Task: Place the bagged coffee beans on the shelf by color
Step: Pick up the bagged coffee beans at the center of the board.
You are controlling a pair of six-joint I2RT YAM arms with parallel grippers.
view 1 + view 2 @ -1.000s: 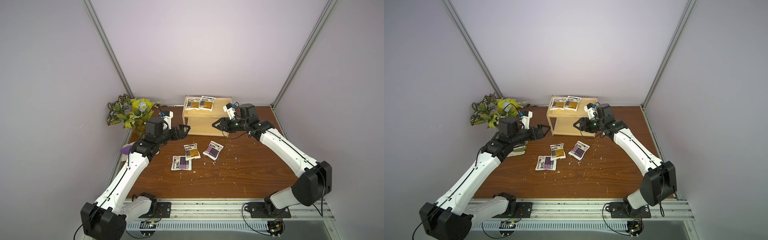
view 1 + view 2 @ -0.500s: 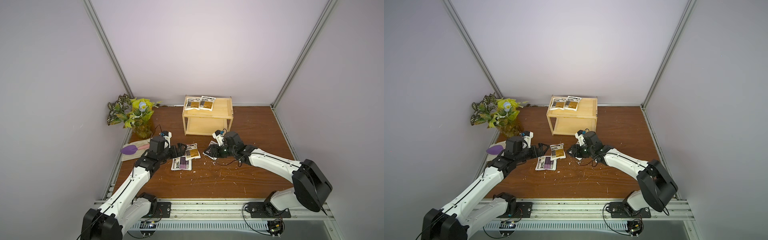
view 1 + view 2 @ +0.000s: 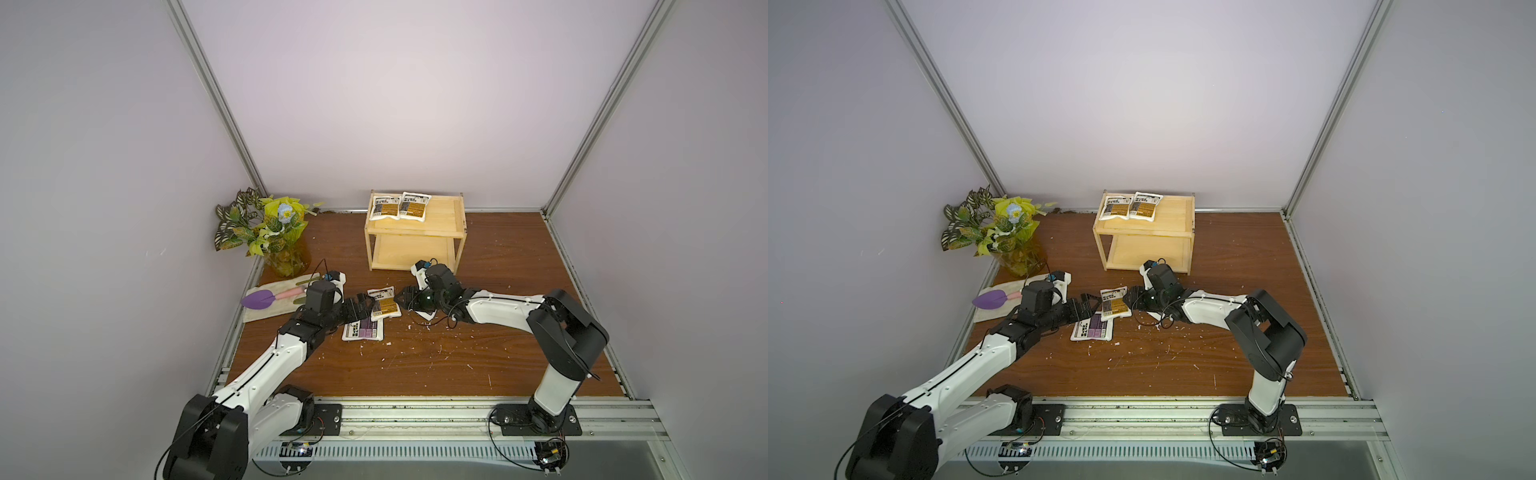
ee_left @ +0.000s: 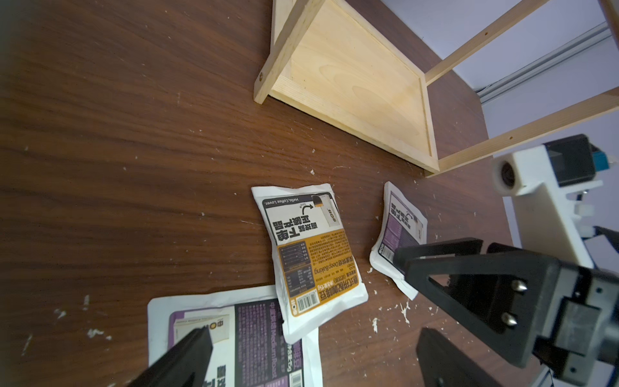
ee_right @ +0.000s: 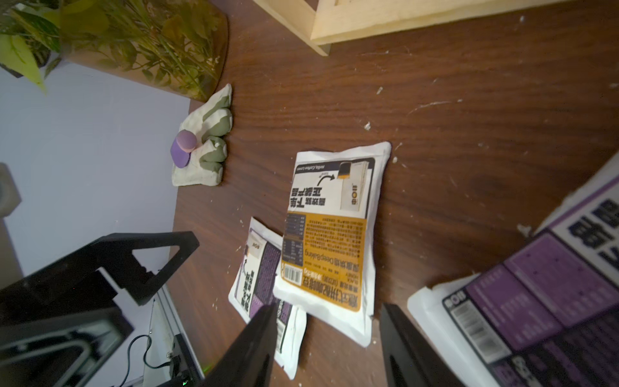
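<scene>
The golden-brown pouch [image 3: 384, 305] lies flat on the table [image 3: 498, 257], long axis toward the shelf [image 3: 415, 233], overlapping a purple pouch [image 3: 361, 332], flanked crosswise, equally near, by the left gripper [image 3: 365, 308] and right gripper [image 3: 400, 300], both spread and empty.

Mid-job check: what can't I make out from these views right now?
- Purple pouch beside the right tool: almost wholly under that arm in both top views; blurred and cut by the frame edge in the right wrist view.
- Other purple pouch: one end covered by the golden pouch in every view.
- Shelf lower tier: rear hidden by the top tier in top views.
</scene>
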